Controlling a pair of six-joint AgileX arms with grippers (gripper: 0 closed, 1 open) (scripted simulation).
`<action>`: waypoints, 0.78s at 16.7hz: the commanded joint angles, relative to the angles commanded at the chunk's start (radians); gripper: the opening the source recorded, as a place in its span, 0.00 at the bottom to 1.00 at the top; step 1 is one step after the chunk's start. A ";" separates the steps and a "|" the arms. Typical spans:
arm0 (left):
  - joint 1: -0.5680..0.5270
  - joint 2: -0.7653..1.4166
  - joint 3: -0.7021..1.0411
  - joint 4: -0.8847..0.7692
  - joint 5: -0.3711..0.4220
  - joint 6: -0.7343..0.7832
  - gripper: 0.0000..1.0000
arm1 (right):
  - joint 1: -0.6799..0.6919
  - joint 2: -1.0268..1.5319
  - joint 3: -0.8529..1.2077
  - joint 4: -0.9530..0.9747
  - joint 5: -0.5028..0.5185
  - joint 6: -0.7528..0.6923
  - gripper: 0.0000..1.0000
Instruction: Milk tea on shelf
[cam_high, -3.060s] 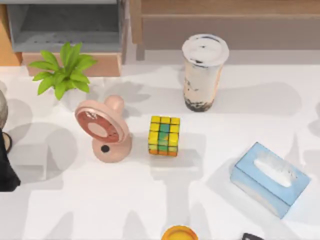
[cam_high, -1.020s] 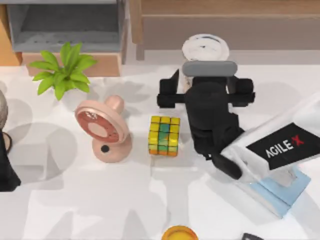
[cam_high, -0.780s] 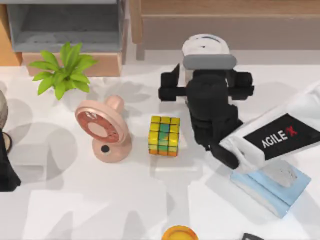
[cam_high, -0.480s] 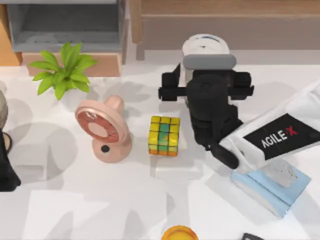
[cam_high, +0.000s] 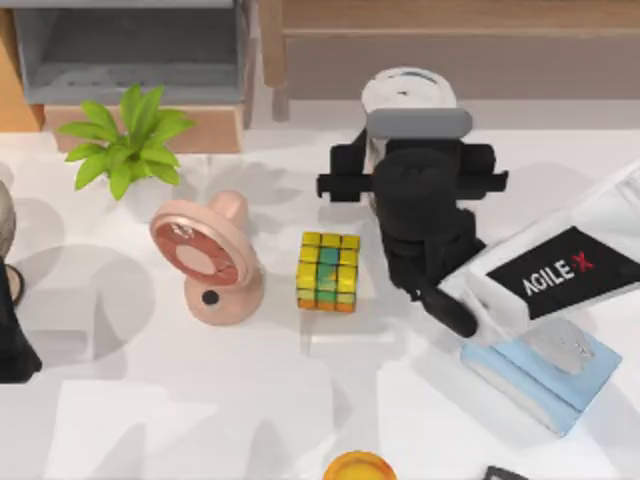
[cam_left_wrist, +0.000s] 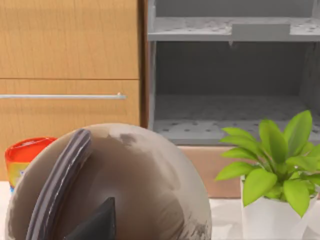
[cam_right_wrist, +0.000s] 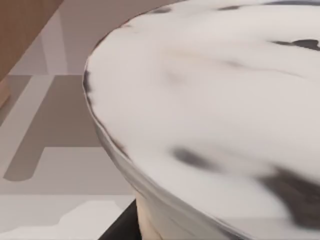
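The milk tea (cam_high: 405, 88) stands upright at the back of the table, just in front of the long wooden shelf (cam_high: 450, 50). From above I see its white lid; the cup below it is covered by my right gripper (cam_high: 412, 160). That gripper has come in from the right, with a black finger (cam_high: 350, 165) on each side of the cup, closed against it. In the right wrist view the lid (cam_right_wrist: 225, 100) is very close, with a dark finger (cam_right_wrist: 120, 227) beside the cup wall. My left arm (cam_high: 12, 335) is parked at the table's left edge.
A puzzle cube (cam_high: 328, 272) sits just left of the right gripper. Farther left is a pink fan (cam_high: 205, 260). A potted plant (cam_high: 130, 140) stands before a grey cubby (cam_high: 130, 50). A blue tissue box (cam_high: 545, 375) lies under the right arm, and an orange round object (cam_high: 358, 467) is at the front edge.
The right arm came in from the right and set its gripper around the milk tea. In the last half second the left finger closed inward and the lid shifted slightly left.
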 joint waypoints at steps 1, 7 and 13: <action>0.000 0.000 0.000 0.000 0.000 0.000 1.00 | 0.000 0.000 0.000 0.000 0.000 0.000 0.17; 0.000 0.000 0.000 0.000 0.000 0.000 1.00 | 0.000 0.000 0.000 0.000 0.000 0.000 0.00; 0.000 0.000 0.000 0.000 0.000 0.000 1.00 | 0.002 -0.005 0.000 -0.003 0.000 0.001 0.00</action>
